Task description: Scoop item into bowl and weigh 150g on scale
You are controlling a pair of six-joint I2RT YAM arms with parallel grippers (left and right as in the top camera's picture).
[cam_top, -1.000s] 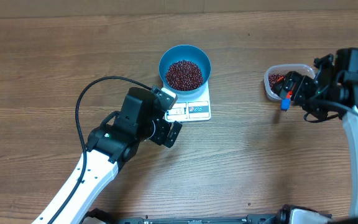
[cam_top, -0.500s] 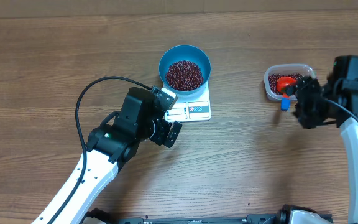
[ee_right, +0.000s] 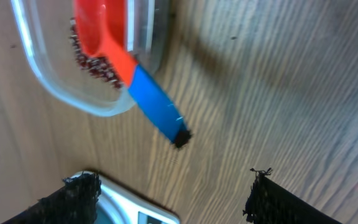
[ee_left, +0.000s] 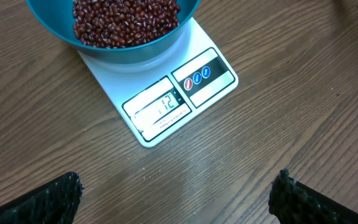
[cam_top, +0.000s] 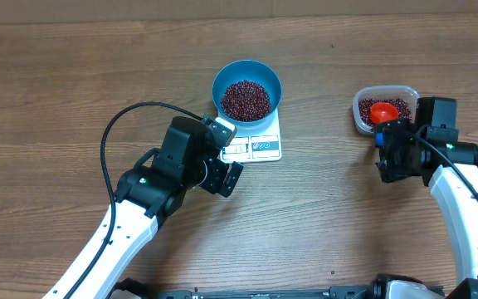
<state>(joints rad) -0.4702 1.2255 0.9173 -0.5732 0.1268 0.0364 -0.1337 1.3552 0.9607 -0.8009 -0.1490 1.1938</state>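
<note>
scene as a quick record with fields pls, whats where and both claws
blue bowl: on the white scale, holding red-brown beans
clear tub: right of the scale, some beans inside
scoop: red head in the tub, blue handle over its rim
left claw: open, empty, near the scale
right claw: open, empty, apart from the scoop

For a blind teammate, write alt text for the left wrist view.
A blue bowl of dark red-brown beans sits on a white scale on a wooden table, display toward the camera. The left gripper, open and empty, shows at the bottom corners.
</note>
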